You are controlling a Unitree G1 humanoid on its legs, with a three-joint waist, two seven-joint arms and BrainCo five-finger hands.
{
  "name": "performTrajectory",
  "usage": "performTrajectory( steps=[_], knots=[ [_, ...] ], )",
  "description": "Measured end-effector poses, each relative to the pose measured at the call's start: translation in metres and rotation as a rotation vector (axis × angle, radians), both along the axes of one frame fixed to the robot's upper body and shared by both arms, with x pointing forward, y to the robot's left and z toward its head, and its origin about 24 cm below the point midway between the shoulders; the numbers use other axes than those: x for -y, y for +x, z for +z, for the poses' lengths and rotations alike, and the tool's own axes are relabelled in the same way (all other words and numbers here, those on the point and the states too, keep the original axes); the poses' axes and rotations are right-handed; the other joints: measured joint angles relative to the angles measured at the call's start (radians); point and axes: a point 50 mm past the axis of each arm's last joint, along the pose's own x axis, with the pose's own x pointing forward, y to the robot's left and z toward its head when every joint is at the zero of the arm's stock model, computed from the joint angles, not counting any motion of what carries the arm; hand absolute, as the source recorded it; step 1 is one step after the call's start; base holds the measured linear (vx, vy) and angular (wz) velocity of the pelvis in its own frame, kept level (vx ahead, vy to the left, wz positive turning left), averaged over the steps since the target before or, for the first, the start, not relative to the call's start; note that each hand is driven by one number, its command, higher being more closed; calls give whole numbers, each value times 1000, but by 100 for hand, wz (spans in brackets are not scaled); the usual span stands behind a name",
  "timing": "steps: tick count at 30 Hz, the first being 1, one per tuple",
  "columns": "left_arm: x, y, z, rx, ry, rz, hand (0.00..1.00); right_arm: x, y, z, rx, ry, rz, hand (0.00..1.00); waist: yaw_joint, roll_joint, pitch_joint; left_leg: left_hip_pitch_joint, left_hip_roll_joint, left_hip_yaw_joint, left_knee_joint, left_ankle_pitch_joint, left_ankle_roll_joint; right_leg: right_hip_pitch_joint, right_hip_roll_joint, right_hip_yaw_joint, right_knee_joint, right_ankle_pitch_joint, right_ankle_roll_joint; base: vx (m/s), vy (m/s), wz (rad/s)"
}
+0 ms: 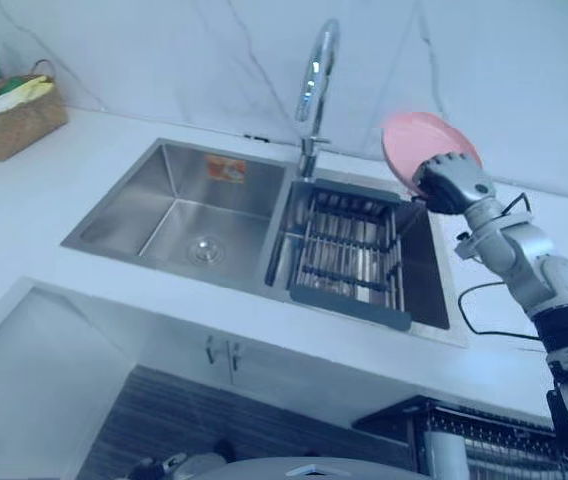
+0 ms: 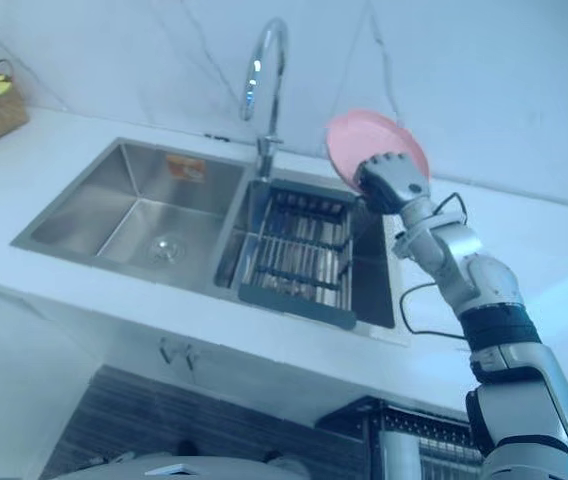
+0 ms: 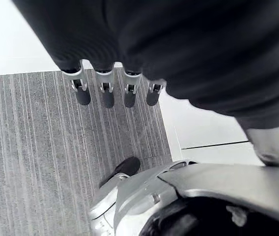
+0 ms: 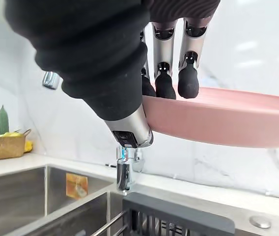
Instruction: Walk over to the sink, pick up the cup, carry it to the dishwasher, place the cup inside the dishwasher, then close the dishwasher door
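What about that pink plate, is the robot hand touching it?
Touching. The right wrist view shows the right robot hand pinching the pink plate at its rim: dark fingertips on one face, thumb on the other.
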Motion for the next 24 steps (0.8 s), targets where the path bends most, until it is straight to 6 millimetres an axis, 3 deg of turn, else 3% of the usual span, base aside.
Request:
performTrajectory(
  steps=[2,11,15,20,24],
  knots=[
    [1,-3,-1,-21,8,-24,0,5,-6,7,0,47,-16,100,-6,0,-1,11,1,24,0,-2,0,-4,2,25,1,3,-2,-11,34,-40],
    [-2,-13,-5,-99,19,-35,0,26,-43,26,-37,93,-80,100,-87,-18,-13,33,20,214,-6,-48,-2,-62,31,182,-44,29,-10,-27,27,-61],
    [-4,-18,-7,-151,52,-11,0,39,-58,18,-68,124,-137,100,-133,-29,-28,49,19,282,-6,-66,-7,-77,31,219,-50,45,-10,14,36,-61],
    [-5,-17,-7,-166,148,34,0,68,-80,4,-124,154,-276,100,-166,-56,-41,62,11,375,-5,-90,-12,-112,30,261,-47,78,-9,31,39,-54],
    [-7,-20,-7,-192,169,63,0,79,-94,0,-137,175,-321,100,-185,-68,-40,80,7,415,0,-106,-10,-125,36,300,-35,89,-6,47,37,-45]
  ],
)
